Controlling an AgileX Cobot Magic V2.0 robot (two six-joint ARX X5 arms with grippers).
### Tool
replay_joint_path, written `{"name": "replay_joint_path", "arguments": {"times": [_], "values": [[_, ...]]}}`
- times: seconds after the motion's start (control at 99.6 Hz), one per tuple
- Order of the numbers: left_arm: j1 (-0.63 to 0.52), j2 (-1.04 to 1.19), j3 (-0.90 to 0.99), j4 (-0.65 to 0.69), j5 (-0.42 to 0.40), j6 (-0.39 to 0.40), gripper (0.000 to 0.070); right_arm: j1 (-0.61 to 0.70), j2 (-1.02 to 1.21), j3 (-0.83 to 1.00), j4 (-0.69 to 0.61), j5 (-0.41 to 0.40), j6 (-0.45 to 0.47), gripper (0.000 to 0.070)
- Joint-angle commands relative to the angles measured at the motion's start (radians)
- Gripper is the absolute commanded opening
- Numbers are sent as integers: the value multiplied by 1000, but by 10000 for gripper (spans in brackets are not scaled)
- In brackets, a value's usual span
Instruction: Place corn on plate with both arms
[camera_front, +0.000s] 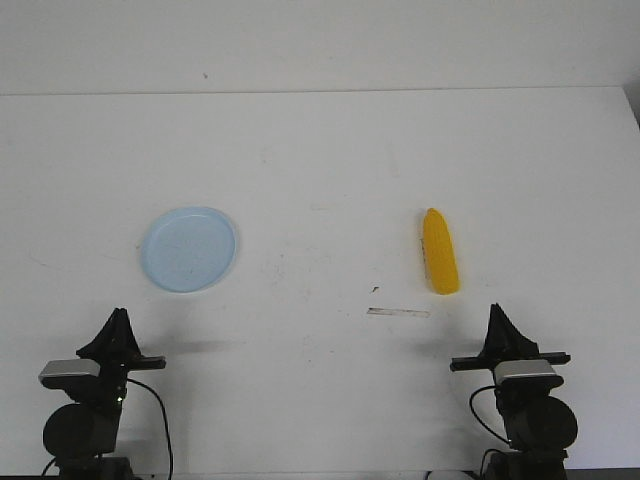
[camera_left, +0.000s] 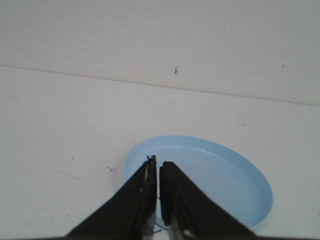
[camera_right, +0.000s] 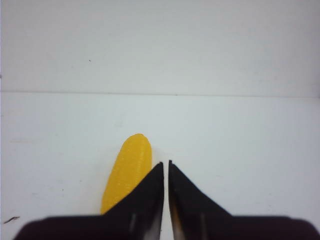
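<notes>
The yellow corn (camera_front: 439, 251) lies on the white table at the right, its pointed end away from me. The pale blue plate (camera_front: 189, 248) sits empty at the left. My left gripper (camera_front: 118, 320) is shut and empty, near the table's front edge, short of the plate. In the left wrist view the plate (camera_left: 220, 175) lies just beyond the left gripper (camera_left: 158, 162). My right gripper (camera_front: 495, 315) is shut and empty, just in front of the corn and slightly right of it. In the right wrist view the corn (camera_right: 127, 167) lies beyond the right gripper (camera_right: 166, 163), partly hidden by one finger.
A thin pale strip (camera_front: 398, 312) lies on the table just in front of the corn, with a small dark speck (camera_front: 374, 290) beside it. The table's far edge (camera_front: 320, 91) meets a white wall.
</notes>
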Motion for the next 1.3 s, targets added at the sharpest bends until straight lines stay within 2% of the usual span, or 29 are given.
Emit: {"name": "replay_joint_path", "arguments": {"times": [0.0,0.251,0.502,0.833,0.954,1.164,1.295], "values": [[2,-2,-21,16,-4,-6,1,2,2,-2,11,0,10,14],[2,-2,-3,125,-4,-3,1,2,2,-2,11,0,10,15],[2,25,135,92,-5,-3,1,2,2,-2,11,0,10,14],[2,196,386,-76,-5,-3,1,2,2,-2,11,0,10,14],[2,310,481,-96,-5,-3,1,2,2,-2,11,0,10,15],[2,540,660,-262,-5,-14,1,2,2,-2,11,0,10,14],[2,658,701,-284,-5,-14,1,2,2,-2,11,0,10,15]]}}
